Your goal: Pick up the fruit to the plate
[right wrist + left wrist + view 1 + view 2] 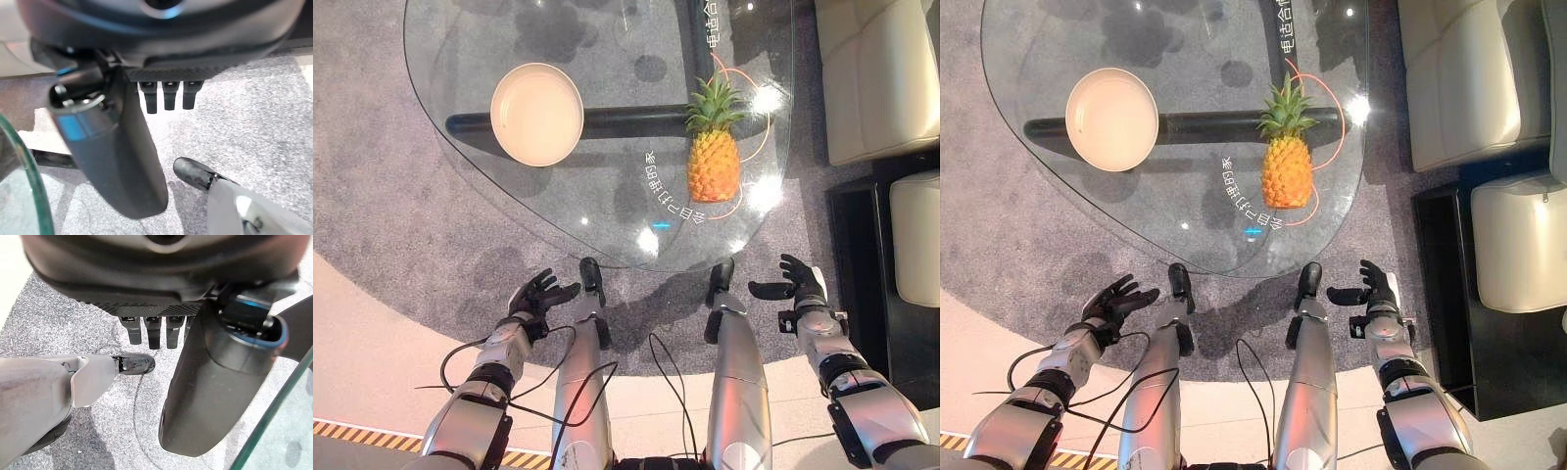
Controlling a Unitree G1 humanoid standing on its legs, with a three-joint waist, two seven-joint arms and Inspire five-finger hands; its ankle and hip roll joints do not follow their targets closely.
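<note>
Pineapple (pixel 714 162): whole, orange-yellow body w/ green crown, lying flat on glass table (pixel 607 230), crown pointing to far side, at table's right part. Plate (pixel 536 114): round, cream, empty, on table's left part, well apart from pineapple.

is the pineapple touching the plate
Apart. The left eye view shows the pineapple lying on the glass table with a clear stretch of bare glass between it and the plate.
</note>
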